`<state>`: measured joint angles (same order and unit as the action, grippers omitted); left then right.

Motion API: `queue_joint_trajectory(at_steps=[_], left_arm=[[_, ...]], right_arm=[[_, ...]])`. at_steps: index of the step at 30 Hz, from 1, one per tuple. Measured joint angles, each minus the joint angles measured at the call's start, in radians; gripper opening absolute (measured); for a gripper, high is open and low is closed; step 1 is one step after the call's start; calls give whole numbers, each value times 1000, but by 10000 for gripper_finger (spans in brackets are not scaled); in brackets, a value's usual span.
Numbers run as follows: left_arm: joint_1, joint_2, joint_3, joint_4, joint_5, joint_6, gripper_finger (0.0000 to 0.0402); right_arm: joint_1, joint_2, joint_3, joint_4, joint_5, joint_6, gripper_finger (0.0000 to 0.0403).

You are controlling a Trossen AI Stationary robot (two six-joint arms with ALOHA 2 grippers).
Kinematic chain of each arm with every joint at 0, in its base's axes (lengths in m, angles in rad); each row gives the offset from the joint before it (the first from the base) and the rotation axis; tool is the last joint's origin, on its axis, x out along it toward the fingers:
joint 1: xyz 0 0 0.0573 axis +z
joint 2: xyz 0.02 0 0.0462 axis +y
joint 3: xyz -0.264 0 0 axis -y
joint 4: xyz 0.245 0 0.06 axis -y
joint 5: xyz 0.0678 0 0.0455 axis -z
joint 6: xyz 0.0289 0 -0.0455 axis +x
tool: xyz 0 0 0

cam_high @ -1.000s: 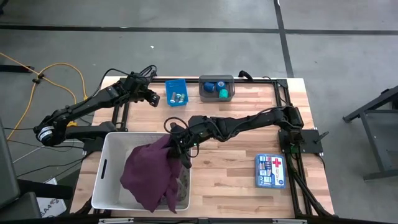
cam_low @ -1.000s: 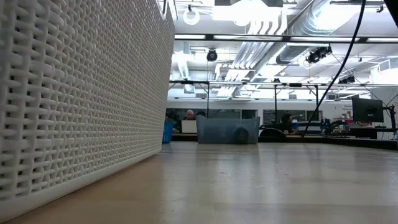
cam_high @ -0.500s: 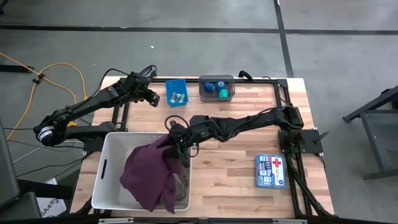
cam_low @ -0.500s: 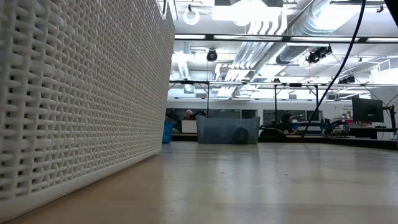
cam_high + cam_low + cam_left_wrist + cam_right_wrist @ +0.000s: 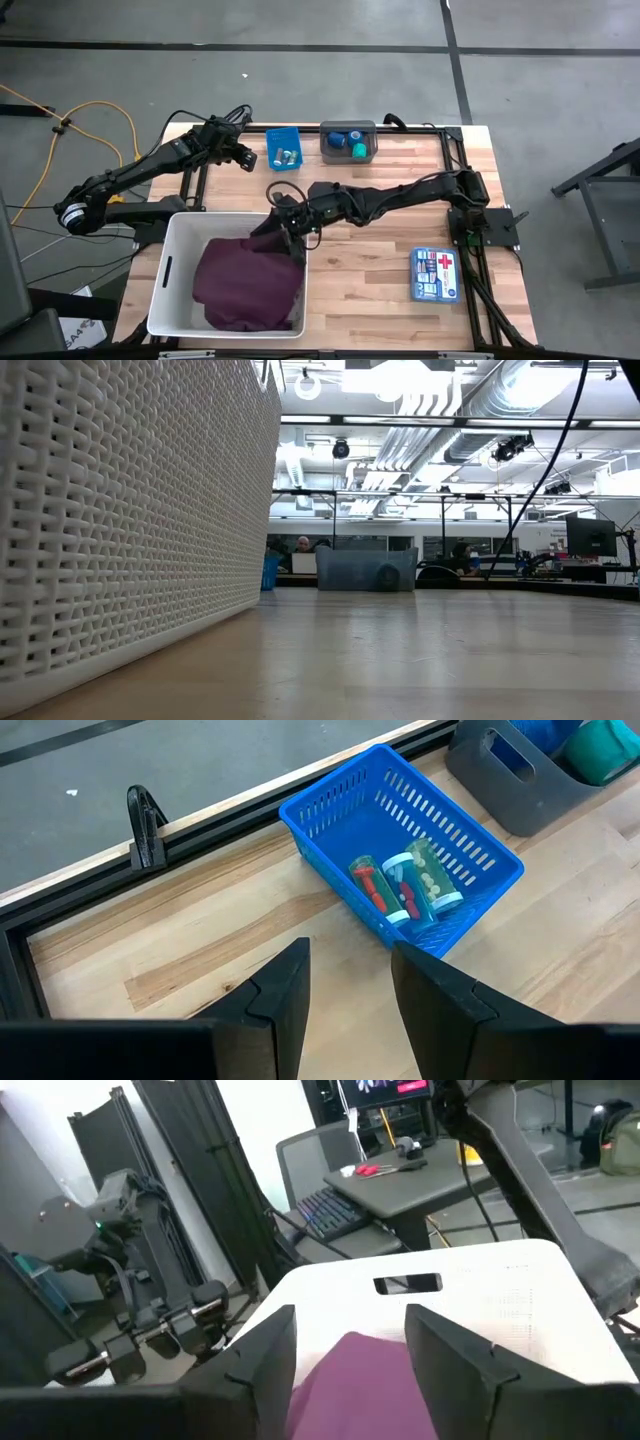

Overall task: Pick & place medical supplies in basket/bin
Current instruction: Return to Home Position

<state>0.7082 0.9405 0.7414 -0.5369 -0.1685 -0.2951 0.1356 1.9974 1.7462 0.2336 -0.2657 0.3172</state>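
The maroon cloth (image 5: 245, 285) lies bunched inside the white basket (image 5: 168, 270); its far corner (image 5: 265, 237) reaches up toward the basket's far right corner. My right gripper (image 5: 290, 232) hovers open over that corner, and in its wrist view the cloth (image 5: 360, 1380) shows below and between the fingers. My left gripper (image 5: 348, 982) stands open with nothing between its fingers. It is at the table's far left beside the small blue bin (image 5: 400, 850), which holds vials (image 5: 405, 890). Blue and green tape rolls (image 5: 350, 142) sit in the grey bin (image 5: 348, 152). My right gripper stands open just above the maroon cloth's far corner (image 5: 350, 1355). I cannot tell whether its fingers touch the cloth.
A blue first-aid box (image 5: 435, 275) lies near the table's right front. A black frame rail (image 5: 400, 130) runs along the far edge. The basket's woven wall (image 5: 130, 510) fills the left of the low view. Bare wood lies between the basket and the box.
My right gripper has let go of the maroon cloth. The cloth hung from it in a long drape over the basket's right side. It has now fallen and lies heaped inside the basket. The left arm has kept still.
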Motion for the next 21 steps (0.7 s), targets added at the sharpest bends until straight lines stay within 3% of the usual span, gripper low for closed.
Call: queue_joint_trajectory(at_steps=[21], left_arm=[[0,0,0,0,0,0,136]], right_arm=[[-4,0,0,-10,1,-9,177]])
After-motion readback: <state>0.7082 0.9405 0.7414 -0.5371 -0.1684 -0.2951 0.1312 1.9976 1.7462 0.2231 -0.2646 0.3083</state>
